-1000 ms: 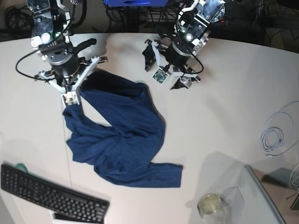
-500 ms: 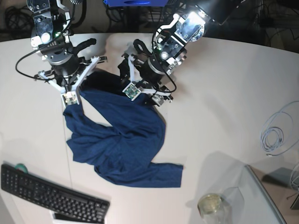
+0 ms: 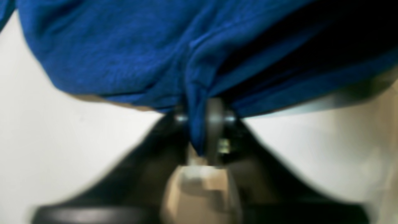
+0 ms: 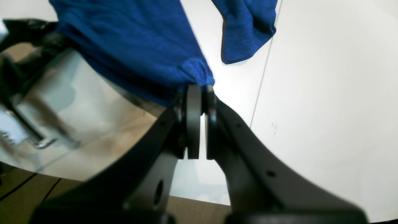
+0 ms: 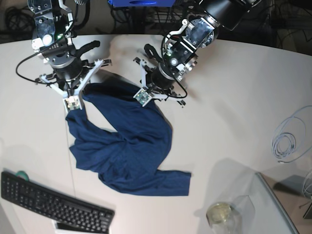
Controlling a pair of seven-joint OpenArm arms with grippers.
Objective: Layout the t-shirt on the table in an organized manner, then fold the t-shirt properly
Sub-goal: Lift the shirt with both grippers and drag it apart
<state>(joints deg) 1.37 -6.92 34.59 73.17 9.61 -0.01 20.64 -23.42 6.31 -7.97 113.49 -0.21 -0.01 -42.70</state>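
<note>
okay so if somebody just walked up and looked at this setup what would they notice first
The eye lands first on the dark blue t-shirt, crumpled in the middle of the white table. Next come the two arms at its far edge: the right gripper is shut on one corner of the cloth and the left gripper is shut on the far edge, fabric bunched between its fingers. A black keyboard sits at the near corner.

looks like a robotics lab/office: keyboard (image 5: 53, 204), coiled cable (image 5: 287, 141), tangled wires (image 5: 14, 19) behind white table (image 5: 234, 102).
</note>
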